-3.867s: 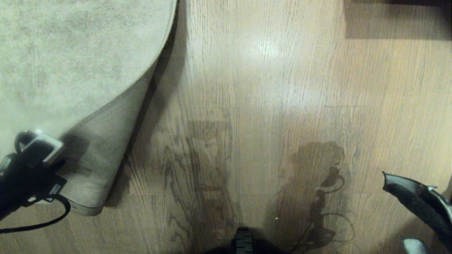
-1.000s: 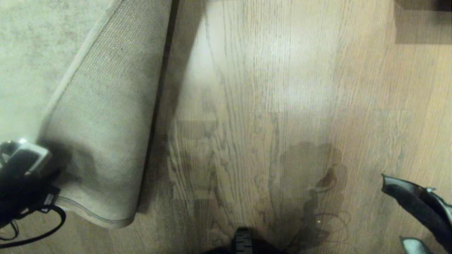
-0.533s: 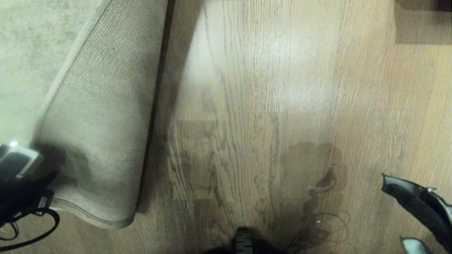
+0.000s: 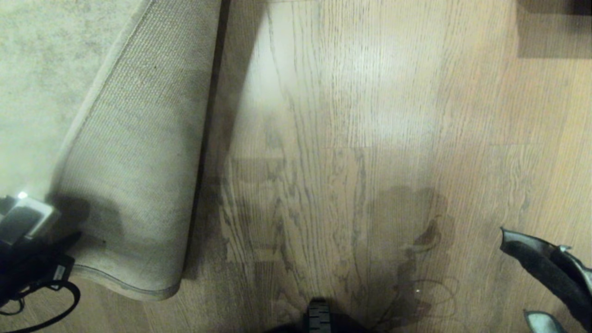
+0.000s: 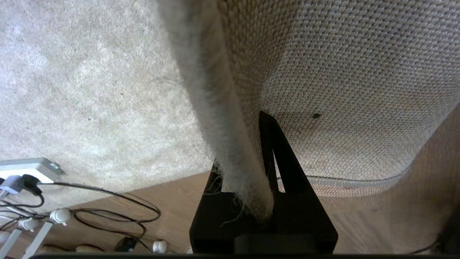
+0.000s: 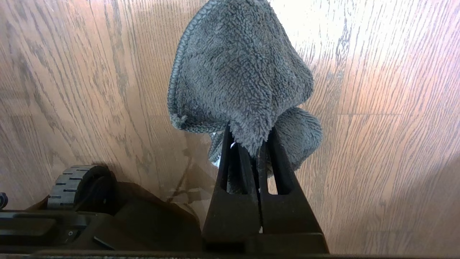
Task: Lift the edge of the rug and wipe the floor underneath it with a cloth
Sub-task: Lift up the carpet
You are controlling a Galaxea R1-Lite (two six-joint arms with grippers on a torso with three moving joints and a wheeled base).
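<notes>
1. My left gripper [image 5: 264, 172] is pinched on the rug edge [image 5: 230, 151], folding it back at the scene's left, tan backing up.
2. The rug looks heavy and floppy; I'd grip deep behind the border.
3. My right gripper [image 6: 251, 144], low right, clamps the soft, light cloth [image 6: 240, 72] above the bare floor [image 4: 370, 115].

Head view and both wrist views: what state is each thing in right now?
Pale grey-beige rug edge: folded back, tan woven backing up.
Left end effector: shut on the rug edge.
Dark grey fluffy cloth: pinched, hanging above the floor.
Right end effector: shut on the cloth.
Light brown wood-grain floor: uncovered beside the fold.
</notes>
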